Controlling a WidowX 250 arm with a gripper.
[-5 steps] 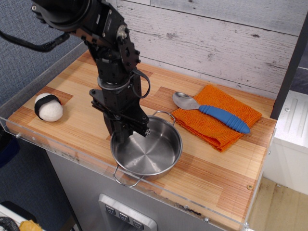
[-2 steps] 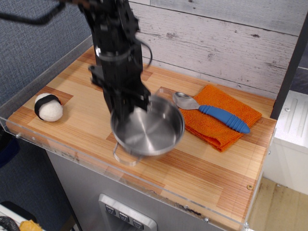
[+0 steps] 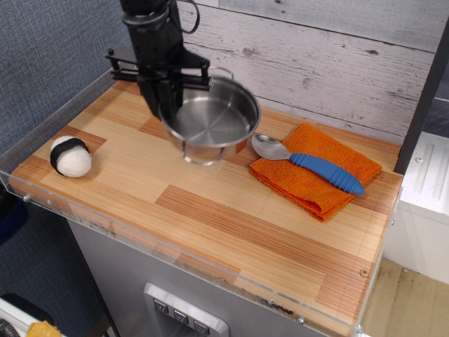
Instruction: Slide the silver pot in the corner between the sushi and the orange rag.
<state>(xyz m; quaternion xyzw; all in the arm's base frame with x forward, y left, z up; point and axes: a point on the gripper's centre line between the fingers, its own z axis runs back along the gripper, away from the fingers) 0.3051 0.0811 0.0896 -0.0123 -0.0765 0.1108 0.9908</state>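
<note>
The silver pot (image 3: 214,116) is held tilted above the wooden tabletop at the back, between the sushi and the orange rag. My gripper (image 3: 168,98) is shut on the pot's left rim, its black arm coming down from the top left. The sushi (image 3: 70,155), a white ball with a black band, lies at the front left of the table. The orange rag (image 3: 316,170) lies folded at the right. The corner post (image 3: 424,91) stands dark at the far right against the whitewashed plank wall.
A metal spoon with a blue handle (image 3: 309,163) lies on the rag, its bowl just right of the pot. A clear acrylic rim (image 3: 175,256) edges the table's front and right sides. The plank wall (image 3: 316,56) closes the back.
The pot has been lifted from the front middle of the table and carried back and up toward the wall, tilting as it went. My arm moved back with it.
</note>
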